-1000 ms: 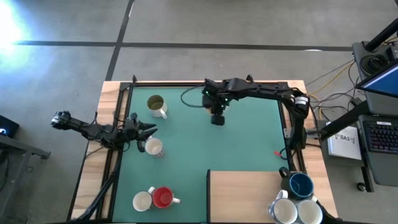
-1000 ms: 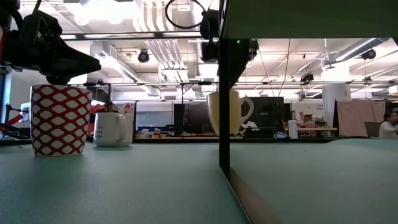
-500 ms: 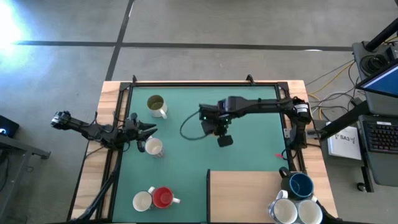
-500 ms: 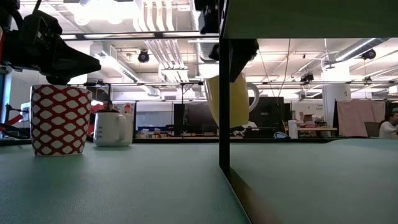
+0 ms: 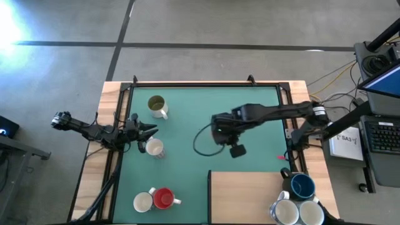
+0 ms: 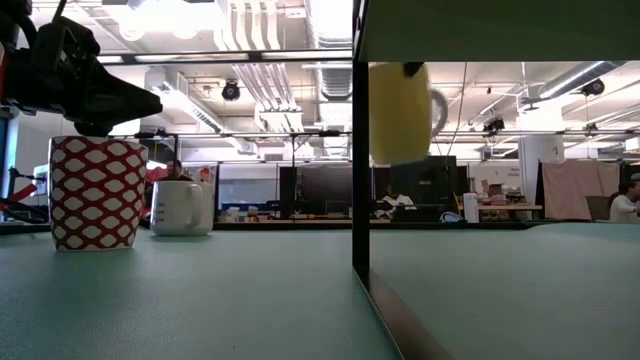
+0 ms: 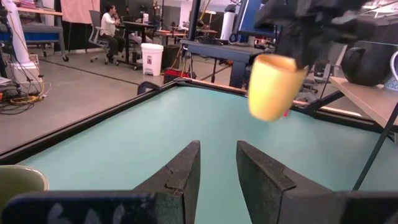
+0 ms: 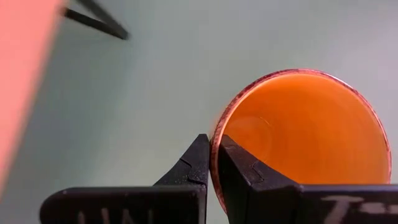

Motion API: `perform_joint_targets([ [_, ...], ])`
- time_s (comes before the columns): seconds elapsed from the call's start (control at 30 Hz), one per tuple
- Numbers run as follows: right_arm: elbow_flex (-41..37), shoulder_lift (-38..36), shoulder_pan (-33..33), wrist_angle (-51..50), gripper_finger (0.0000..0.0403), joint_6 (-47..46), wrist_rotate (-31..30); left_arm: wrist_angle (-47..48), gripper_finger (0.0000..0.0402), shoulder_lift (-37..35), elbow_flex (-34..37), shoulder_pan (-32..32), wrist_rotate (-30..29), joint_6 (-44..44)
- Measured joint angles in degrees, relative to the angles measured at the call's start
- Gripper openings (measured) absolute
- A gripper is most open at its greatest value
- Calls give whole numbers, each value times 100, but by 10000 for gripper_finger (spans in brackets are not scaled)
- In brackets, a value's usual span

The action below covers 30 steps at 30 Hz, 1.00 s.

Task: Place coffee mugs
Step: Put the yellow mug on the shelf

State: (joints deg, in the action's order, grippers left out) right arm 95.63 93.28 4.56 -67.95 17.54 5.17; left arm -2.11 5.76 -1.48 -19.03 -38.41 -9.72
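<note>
My right gripper (image 5: 234,147) hangs over the middle of the green mat, shut on the orange mug (image 6: 400,112), which floats well above the table; in the high view the arm hides the mug. My left gripper (image 7: 217,167) stays open at the mat's left side, just beside a white mug (image 5: 154,148) that stands on its base. The white mug with the olive-green inside (image 5: 156,105) stands farther back. A red mug (image 5: 164,199) and a white one (image 5: 143,202) stand near the near edge. The dark blue mug (image 5: 302,185) and two white mugs (image 5: 299,213) sit at the near right corner. My right gripper pinches the orange mug's rim (image 8: 213,144), one finger (image 8: 245,171) inside the cup and the other (image 8: 194,167) outside the wall. The fingers come from above, pointing down. The mug hangs below them, lifted clear of the table, its handle (image 6: 438,108) off to one side.
A raised wooden platform (image 5: 247,199) fills the near right part of the table; its dark edge (image 6: 361,200) cuts through the low view. A black frame (image 5: 200,84) borders the mat. Open green mat lies between the left-hand mugs and the platform. People sit in the room behind.
My right gripper has carried the orange mug from the far middle of the mat toward the near edge and somewhat right, toward the platform, raising it higher above the table. The mug tipped midway and now hangs at a tilt. The left arm kept still.
</note>
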Motion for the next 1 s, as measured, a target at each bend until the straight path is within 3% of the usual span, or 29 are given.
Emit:
perform_joint_targets([
  [0.37,-33,-1012,1293,-82,12,66,101,0,87,0,-1,0,0,0],
  [1.0,-57,-1139,2995,94,12,-182,164,-1,87,0,-1,2,0,0],
])
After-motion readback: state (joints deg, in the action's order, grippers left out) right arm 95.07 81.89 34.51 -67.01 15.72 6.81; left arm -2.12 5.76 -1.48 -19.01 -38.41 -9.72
